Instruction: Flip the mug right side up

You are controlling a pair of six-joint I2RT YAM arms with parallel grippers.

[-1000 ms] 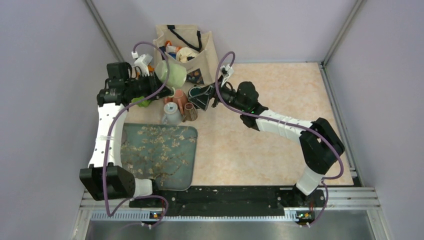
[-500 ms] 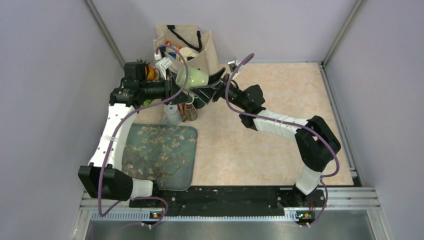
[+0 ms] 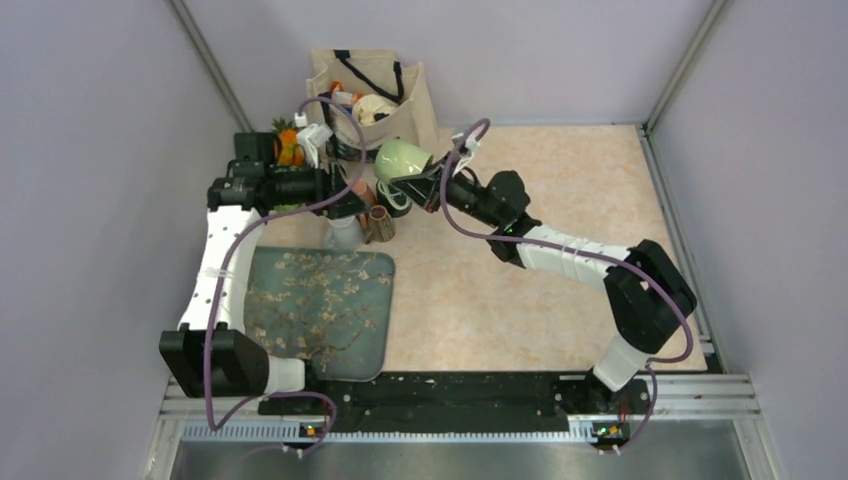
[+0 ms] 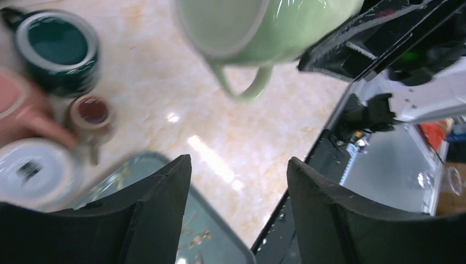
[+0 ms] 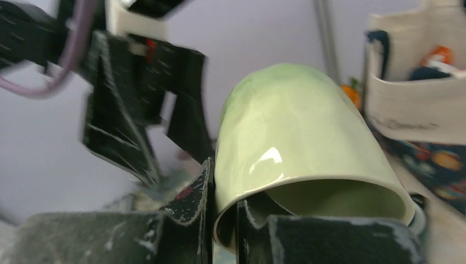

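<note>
- Across the back-left of the table (image 3: 520, 280), a glossy, peach, stone-patterned sheet, both arms meet just in front of the canvas tote bag (image 3: 370, 90).
- Nearer me lies the tray (image 3: 315, 300), a flat rounded rectangle in grey-green with a blossom print. Nothing sits on it.
- The mug (image 3: 400, 158) is in the air between the two wrists, above the cluster of cups. It is glossy pale-green ceramic with a domed body and a loop handle. It is tilted, base up and away, mouth angled down toward the right arm.
- The handover has just happened. A second ago the left gripper (image 4: 239, 165) carried the mug; now its black ribbed fingers stand spread with nothing between them.
- The right gripper (image 3: 425, 180), wide open a moment ago, is pressed together on the mug's wall at the rim, one finger inside and one outside (a thin pinch on slick glaze).
- For the task, I judge the right wrist can now roll the mouth upward and set it down. The mug is not yet upright.
- Below sit a dark teal cup (image 4: 57, 49), a white cup (image 4: 33, 170) and a small brown cup (image 4: 90, 113), all round and blurred.
</note>
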